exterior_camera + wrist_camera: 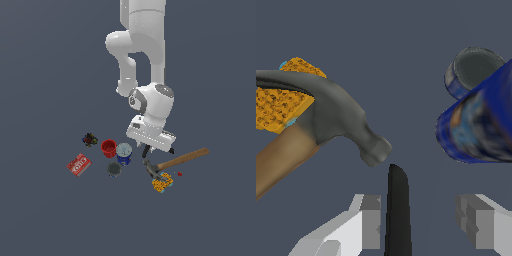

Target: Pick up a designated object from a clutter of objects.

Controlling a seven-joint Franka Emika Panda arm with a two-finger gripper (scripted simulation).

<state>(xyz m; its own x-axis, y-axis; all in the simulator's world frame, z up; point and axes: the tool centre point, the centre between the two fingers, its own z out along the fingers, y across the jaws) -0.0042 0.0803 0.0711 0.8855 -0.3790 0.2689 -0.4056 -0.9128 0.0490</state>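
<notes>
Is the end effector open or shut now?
Open: in the wrist view the end effector fingers stand apart, with a black clamp handle between them.

The hammer [336, 117] has a matt grey metal head and smooth brown wooden handle; the blue can [481, 125] looks glossy, the orange-yellow block [278, 100] rough and speckled.

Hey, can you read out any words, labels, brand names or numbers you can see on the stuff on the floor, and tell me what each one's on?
Red box: white lettering, too small and blurred to read.
Blue can: a colourful label, smeared, no legible words.
Hammer, red cup, orange-yellow block: no text visible.
</notes>
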